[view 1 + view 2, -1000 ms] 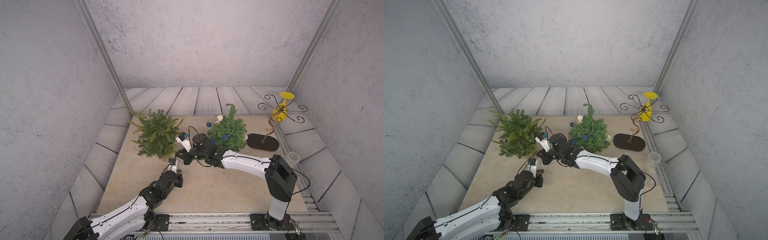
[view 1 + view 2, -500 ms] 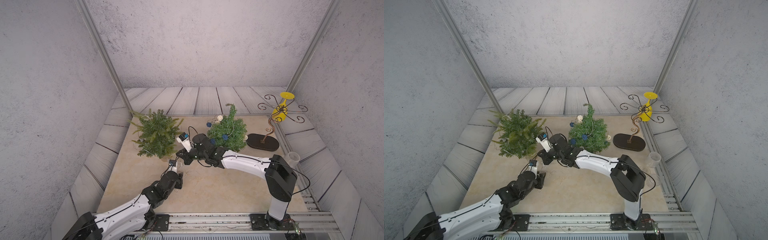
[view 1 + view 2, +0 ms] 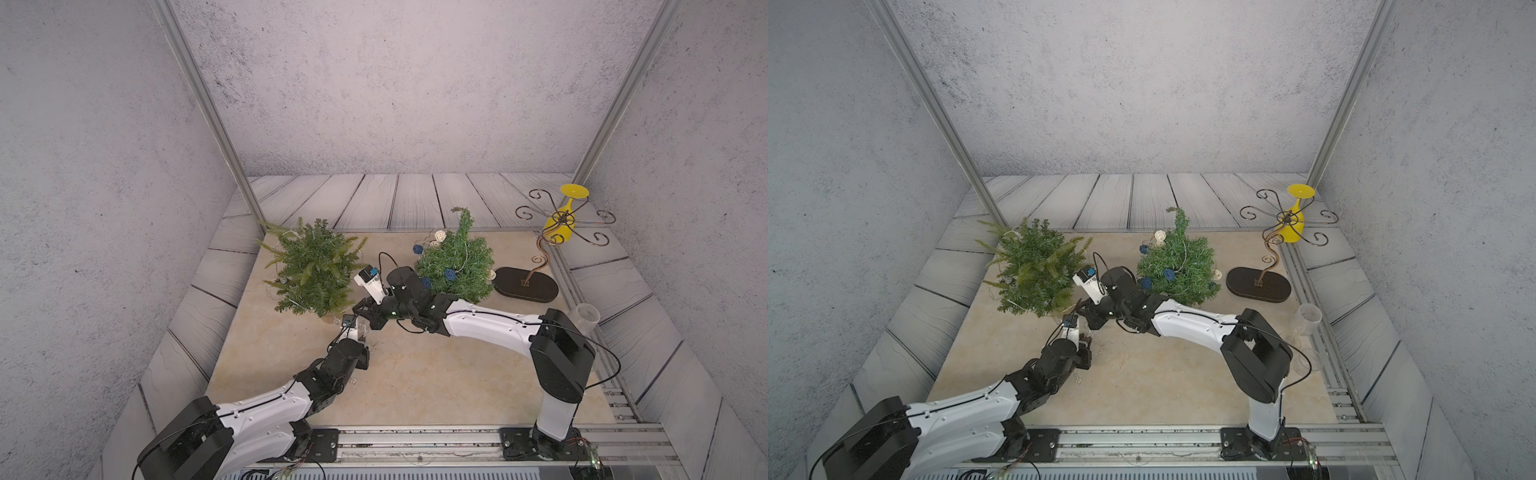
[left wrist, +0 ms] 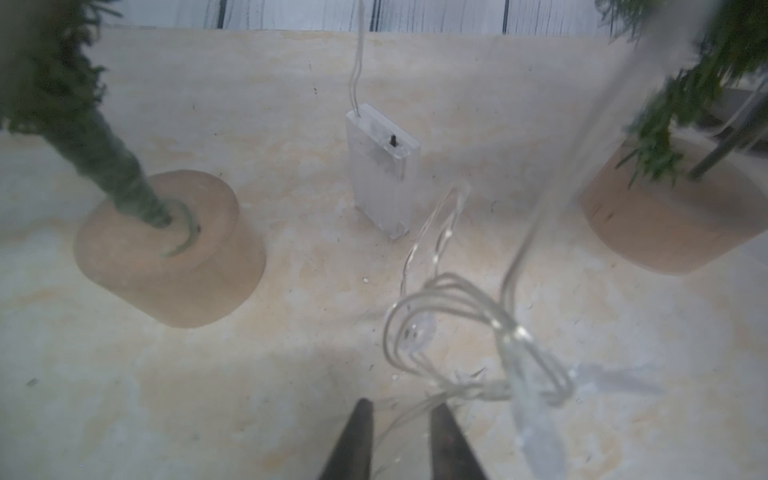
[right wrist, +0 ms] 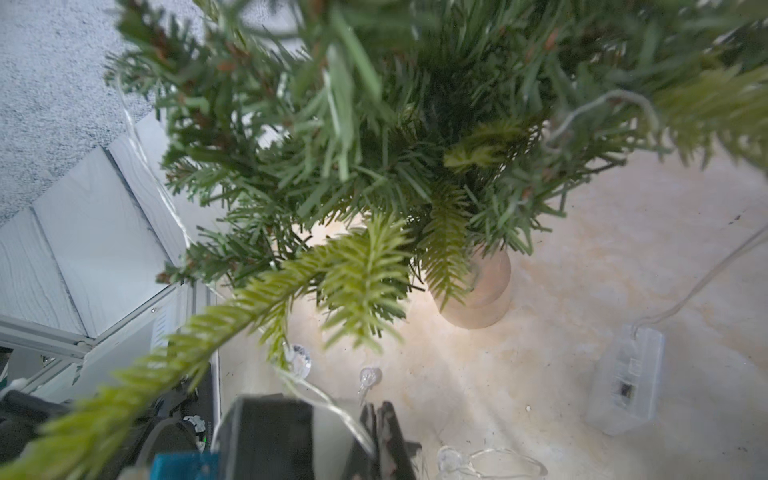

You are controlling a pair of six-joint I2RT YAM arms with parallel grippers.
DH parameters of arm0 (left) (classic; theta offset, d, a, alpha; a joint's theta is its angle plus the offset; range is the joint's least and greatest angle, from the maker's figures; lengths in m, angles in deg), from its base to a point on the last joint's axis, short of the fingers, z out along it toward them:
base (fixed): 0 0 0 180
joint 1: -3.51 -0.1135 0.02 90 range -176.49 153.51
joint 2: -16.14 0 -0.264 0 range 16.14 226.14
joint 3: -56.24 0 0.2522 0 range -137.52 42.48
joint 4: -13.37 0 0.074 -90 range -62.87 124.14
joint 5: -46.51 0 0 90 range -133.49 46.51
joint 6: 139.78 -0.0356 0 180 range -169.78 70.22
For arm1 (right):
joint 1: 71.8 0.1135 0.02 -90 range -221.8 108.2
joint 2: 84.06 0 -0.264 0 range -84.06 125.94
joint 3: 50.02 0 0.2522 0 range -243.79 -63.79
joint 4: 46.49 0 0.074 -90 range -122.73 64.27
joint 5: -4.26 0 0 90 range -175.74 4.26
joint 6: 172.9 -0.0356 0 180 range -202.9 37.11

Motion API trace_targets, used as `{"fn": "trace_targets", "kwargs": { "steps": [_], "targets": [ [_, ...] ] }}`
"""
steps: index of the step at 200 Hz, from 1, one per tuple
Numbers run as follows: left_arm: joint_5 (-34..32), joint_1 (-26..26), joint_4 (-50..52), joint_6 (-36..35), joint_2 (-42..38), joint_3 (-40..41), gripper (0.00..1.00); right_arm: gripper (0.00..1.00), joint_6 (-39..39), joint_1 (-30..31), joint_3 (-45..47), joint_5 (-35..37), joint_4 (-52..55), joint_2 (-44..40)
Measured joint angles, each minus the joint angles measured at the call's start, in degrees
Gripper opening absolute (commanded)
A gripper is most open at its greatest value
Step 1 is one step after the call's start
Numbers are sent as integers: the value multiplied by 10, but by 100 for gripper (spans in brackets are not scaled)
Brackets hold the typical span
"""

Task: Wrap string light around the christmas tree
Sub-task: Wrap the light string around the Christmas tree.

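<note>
The bushy green artificial Christmas tree (image 3: 311, 266) stands on its round wooden base (image 4: 170, 249) near the far left corner of the beige table (image 3: 415, 374). The clear-wire string light (image 4: 505, 332) is only partly on it. A few strands loop through the branches, while a slack coil lies toward the table's middle, near the translucent white battery box (image 4: 380, 166) between the 2 trees.

The right gripper (image 5: 380, 415) is clamped tight on a strand below the tree's lowest branches and holds it taut. This probably keeps the wire off the table so it can be led around the foliage. The left gripper (image 4: 401, 409) sits low at the coil, jaws narrowly apart with 1 strand running between them, not visibly pinched. It is likely placed there to gather slack.

The other green tree hung with blue and white balls (image 3: 455, 257) stands apart by the far edge, uninvolved.
</note>
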State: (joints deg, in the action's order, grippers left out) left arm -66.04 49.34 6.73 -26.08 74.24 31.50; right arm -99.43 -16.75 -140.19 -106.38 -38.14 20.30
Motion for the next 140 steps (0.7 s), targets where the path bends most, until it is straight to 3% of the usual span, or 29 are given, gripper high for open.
{"fn": "trace_targets", "kwargs": {
  "steps": [14,28,53,72,84,103,140],
  "targets": [
    [0,0,-8,1,2,1,4,0,0,0,0,-1,0,-2],
    [1,0,-18,1,15,1,9,0,-4,0,2,-4,0,-6],
    [-3,-1,-34,6,48,1,36,0,-7,2,7,-10,0,-12],
    [-2,-1,-45,3,66,1,45,0,-8,2,11,-13,0,-17],
    [-2,-1,-56,2,77,1,38,0,-9,2,11,-15,-1,-18],
    [-6,-1,-67,4,100,1,0,0,-9,2,11,-17,1,-18],
    [2,-1,-70,8,104,1,0,0,-6,4,12,-13,0,-18]
  ]
}}
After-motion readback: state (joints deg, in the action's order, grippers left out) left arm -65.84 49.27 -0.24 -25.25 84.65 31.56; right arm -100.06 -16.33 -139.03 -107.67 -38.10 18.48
